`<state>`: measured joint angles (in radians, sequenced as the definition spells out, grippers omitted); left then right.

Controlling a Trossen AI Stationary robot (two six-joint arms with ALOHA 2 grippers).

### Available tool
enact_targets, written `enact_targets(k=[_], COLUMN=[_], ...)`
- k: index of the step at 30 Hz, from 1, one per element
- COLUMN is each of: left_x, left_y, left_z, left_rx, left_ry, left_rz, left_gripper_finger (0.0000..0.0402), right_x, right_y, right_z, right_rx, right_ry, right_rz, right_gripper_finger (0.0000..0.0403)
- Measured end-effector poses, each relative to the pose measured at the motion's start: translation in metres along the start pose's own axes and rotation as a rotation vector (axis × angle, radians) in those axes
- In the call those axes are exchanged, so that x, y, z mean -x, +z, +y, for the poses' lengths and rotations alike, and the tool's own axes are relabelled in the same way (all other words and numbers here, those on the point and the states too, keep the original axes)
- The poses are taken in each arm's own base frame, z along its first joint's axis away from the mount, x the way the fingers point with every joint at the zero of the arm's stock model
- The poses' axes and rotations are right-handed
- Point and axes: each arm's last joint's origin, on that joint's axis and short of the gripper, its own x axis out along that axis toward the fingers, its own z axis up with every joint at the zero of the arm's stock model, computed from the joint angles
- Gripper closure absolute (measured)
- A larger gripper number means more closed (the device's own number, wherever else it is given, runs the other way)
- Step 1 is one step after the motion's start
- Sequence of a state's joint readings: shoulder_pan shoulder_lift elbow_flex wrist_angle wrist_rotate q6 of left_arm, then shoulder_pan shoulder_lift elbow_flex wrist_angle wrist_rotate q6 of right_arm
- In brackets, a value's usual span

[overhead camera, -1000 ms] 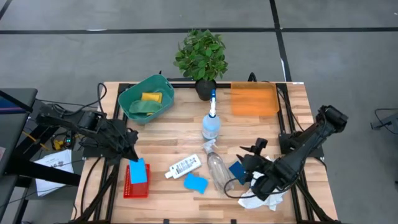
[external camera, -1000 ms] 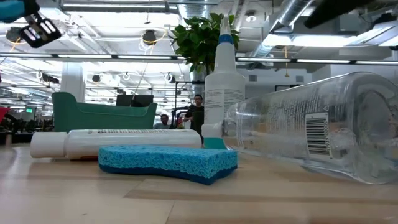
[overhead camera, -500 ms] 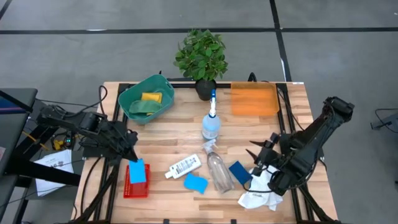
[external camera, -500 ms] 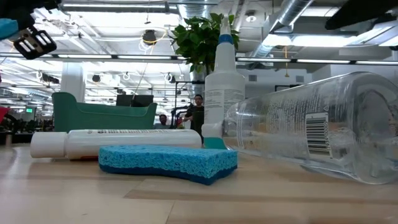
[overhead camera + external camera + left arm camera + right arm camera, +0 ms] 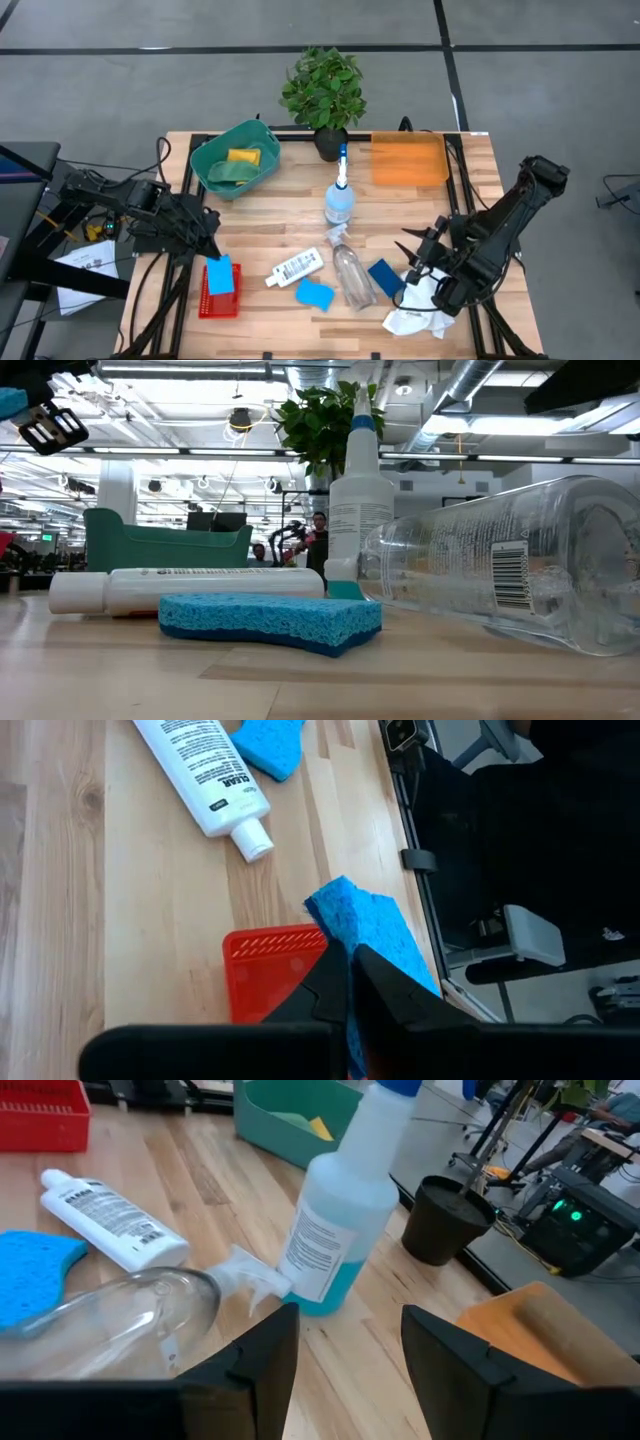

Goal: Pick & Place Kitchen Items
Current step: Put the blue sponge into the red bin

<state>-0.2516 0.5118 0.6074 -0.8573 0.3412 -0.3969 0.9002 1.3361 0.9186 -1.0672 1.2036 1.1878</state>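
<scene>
My left gripper is shut on a blue sponge above a red basket at the near left. My right gripper stands open at the near right, above the table, beside a dark blue sponge and a white cloth, both flat on the wood. A clear bottle lies on its side. A spray bottle with blue liquid stands upright at the middle. A white labelled bottle and a light blue sponge lie near the front. My left gripper pinches one end of the blue sponge between its two fingers. The fingers slant down from the table's left. The sponge sticks out past the fingertips, lifted clear over the red basket.
A green bin with a yellow and a green sponge stands at the far left. An orange tray lies at the far right and a potted plant at the far middle. Bare wood shows between the bin and the basket.
My right gripper has drawn back toward the table's right edge and rolled about its own line, still open. The dark blue sponge and the white cloth now show uncovered beside it.
</scene>
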Motion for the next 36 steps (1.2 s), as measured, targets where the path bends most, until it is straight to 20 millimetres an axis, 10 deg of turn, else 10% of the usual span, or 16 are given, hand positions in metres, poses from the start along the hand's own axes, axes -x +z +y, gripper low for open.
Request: enact_targets(k=[36], left_x=[-0.046], left_y=[-0.046], left_z=[-0.01], left_rx=[-0.058], left_ry=[0.014], left_rz=[0.019], left_gripper_finger=[0.0401], right_x=[0.016], right_y=[-0.004], right_z=[0.006], right_rx=[-0.064], right_ry=[0.075], right_rz=[-0.049], right_gripper_finger=[0.0232])
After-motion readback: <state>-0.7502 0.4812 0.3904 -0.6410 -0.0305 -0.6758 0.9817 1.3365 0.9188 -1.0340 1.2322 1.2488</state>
